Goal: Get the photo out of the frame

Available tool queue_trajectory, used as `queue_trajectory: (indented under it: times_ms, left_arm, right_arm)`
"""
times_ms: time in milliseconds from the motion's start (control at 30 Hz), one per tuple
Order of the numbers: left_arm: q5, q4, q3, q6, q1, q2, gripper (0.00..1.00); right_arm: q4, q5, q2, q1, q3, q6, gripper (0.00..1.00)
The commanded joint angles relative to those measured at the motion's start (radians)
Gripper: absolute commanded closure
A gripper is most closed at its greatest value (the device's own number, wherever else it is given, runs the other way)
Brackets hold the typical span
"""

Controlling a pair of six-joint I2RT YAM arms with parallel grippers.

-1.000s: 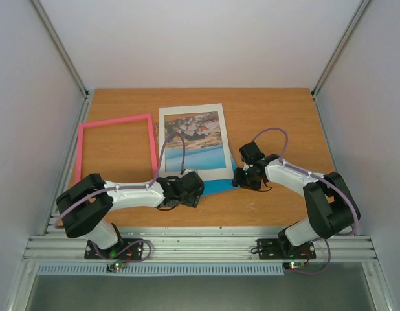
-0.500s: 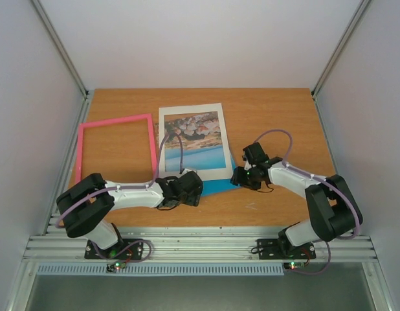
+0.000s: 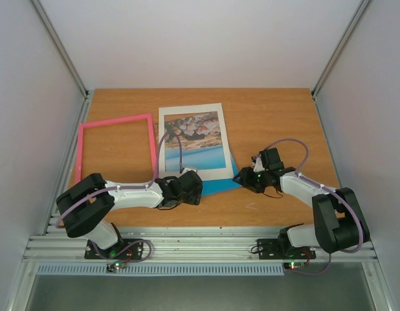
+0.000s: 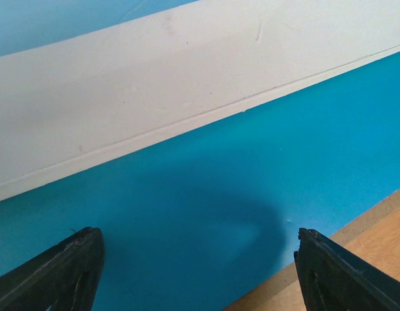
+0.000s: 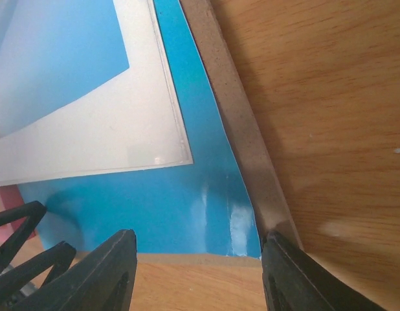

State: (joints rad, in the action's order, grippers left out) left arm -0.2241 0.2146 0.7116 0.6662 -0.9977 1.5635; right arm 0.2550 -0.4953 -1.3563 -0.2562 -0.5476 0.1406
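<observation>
Pink thin rectangular frame (image 3: 116, 120) lies flat by the wooden table's (image 3: 277, 110) left edge; the left gripper (image 4: 197, 262) gapes wide, empty, over the glossy blue seaside photo (image 5: 155, 207) mid-table, which sits under a matte white mat (image 3: 190, 170); the right gripper (image 5: 197, 259), half open, straddles the photo's corner on brown board (image 5: 232, 116), holding nothing.

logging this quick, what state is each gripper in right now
left gripper: open, holding nothing, above the photo
right gripper: open, holding nothing, the photo's corner lies between its fingers
</observation>
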Motion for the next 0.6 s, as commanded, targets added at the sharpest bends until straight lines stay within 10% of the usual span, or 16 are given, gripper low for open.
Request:
queue_trajectory:
  times_ms: [0,567]
  left_arm:
    - [0.095,0.029,-0.041,0.036,0.002,0.029,0.19]
    - [0.101,0.027,-0.038,0.033,0.002,0.026,0.19]
  right_arm:
    - [-0.001,-0.048,0.017,0.024,0.014,0.002,0.47]
    - [-0.039,-0.029,-0.029,0.052,0.045,0.018,0.70]
